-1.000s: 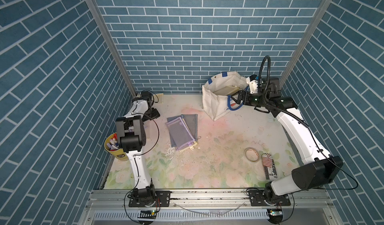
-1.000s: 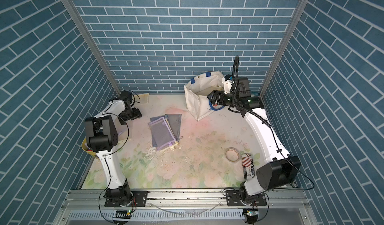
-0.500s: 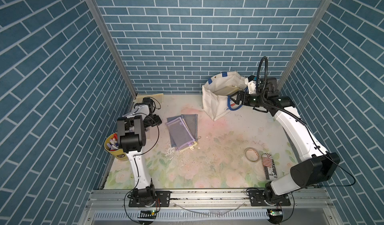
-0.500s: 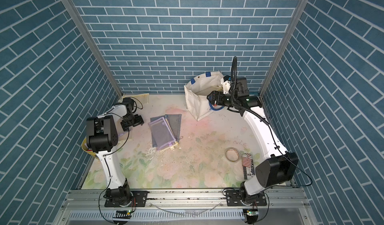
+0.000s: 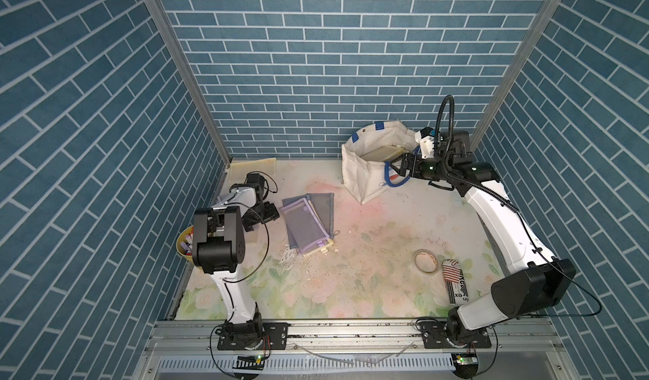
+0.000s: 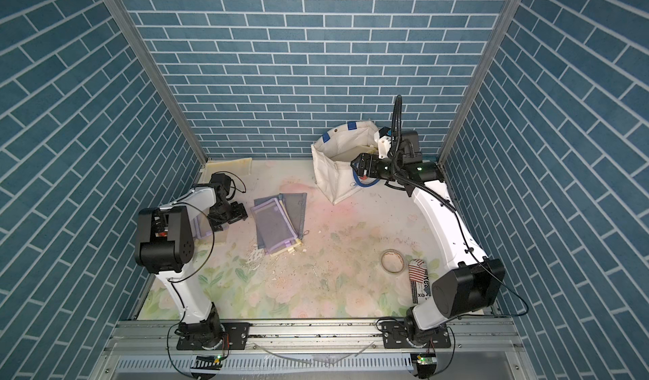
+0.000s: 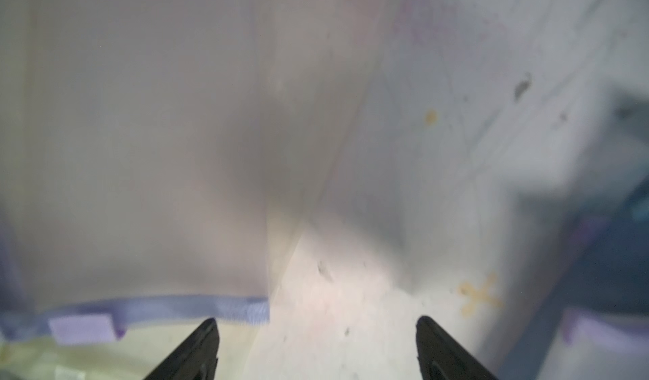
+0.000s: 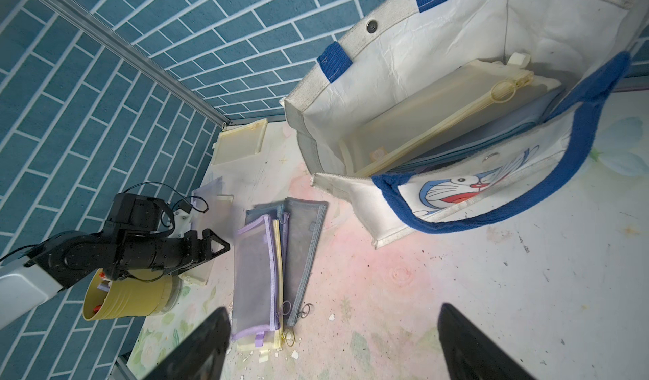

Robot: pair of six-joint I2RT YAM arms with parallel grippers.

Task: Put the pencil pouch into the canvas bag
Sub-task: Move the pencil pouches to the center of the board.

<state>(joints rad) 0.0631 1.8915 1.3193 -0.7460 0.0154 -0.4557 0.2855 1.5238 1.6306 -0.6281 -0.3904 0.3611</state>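
At the far left edge of the desk [image 5: 379, 241], in both top views, a yellow cup [image 5: 183, 246] of markers stands half hidden behind the left arm. Just right of it the left gripper [image 6: 234, 216] hangs low over a see-through pencil pouch [image 6: 201, 228] with a lilac edge. This pouch lies flat on the desk at the left of the frame. The gripper's jaws are spread, with nothing between them. The left wrist view is blurred, but it shows the dark fingertips [image 7: 207, 332] apart, with the pouch's lilac band beside one of them. Whether they touch it I cannot tell.

A pale pouch [image 5: 253, 166] lies in the upper-left corner of the desk, against the brick wall. Left of centre is a fanned stack of pouches [image 5: 305, 225] in lilac, cream and grey-blue, just beside the left gripper.

Right of centre, toward the back wall, the canvas bag [image 5: 372, 181] stands upright with its mouth open. In the right wrist view a cream pouch [image 8: 439, 114] leans inside it.

The right gripper [image 5: 398, 165] is at the bag's right side, by the blue handle. Its jaws stand wide apart and hold nothing.

At the lower right a roll of tape [image 5: 415, 261] lies flat, with a striped packet [image 5: 454, 283] just to its right.
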